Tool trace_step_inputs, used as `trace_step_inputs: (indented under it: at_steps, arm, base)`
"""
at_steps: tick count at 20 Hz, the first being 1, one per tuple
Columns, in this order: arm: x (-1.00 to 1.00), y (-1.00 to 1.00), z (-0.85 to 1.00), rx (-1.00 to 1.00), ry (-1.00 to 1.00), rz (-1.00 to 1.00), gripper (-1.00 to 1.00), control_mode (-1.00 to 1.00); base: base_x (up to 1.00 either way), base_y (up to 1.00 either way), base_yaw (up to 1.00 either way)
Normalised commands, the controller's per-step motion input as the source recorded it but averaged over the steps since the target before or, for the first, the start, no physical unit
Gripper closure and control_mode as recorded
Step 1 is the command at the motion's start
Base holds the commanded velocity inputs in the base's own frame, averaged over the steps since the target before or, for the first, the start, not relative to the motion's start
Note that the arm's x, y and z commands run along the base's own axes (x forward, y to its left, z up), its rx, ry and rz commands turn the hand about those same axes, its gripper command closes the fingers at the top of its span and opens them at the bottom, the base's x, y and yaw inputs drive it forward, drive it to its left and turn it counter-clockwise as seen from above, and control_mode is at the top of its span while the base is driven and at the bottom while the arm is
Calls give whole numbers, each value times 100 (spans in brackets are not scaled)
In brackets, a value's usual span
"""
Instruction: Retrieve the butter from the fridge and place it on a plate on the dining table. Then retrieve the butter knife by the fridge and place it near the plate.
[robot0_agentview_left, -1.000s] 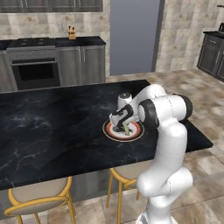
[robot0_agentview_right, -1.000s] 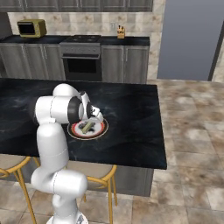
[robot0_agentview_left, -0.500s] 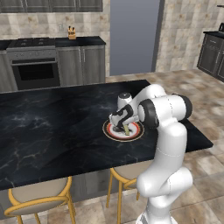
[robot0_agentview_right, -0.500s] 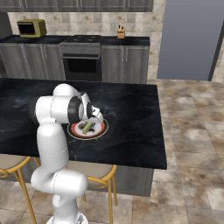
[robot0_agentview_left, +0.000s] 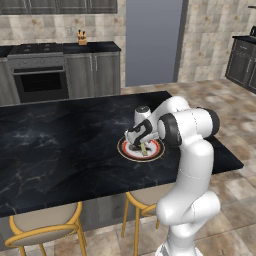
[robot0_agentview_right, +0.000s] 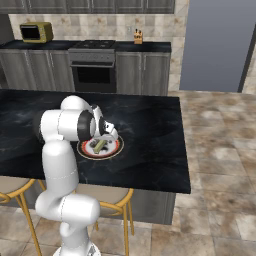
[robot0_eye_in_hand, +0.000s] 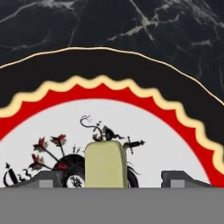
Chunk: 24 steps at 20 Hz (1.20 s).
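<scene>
Claw (robot0_eye_in_hand: 113, 179) open astride butter (robot0_eye_in_hand: 105, 164)

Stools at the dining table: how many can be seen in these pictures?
2. One stool stands at the near side of the dining table, toward its left end. The other stool is beside the robot's base. More may be hidden behind the table.

Two flanking views, one close-up
</scene>
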Motion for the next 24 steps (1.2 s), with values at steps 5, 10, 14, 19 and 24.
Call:
trace_step_inputs:
  at_steps: [5, 10, 14, 19, 24]
  arm:
    - [0, 0, 1, 0, 0, 0, -100, -100]
    - [-11, 0, 21, -4, 0, 0, -100, -100]
    - [-67, 0, 54, -1, 0, 0, -100, -100]
    - [-78, -1, 74, 0, 0, 2, -100, -100]
    - [-67, -8, 95, 0, 0, 3, -100, -100]
  base:
    - [0, 0, 0]
    - [0, 0, 0]
    - [0, 0, 0]
    - [0, 0, 0]
    - [0, 0, 0]
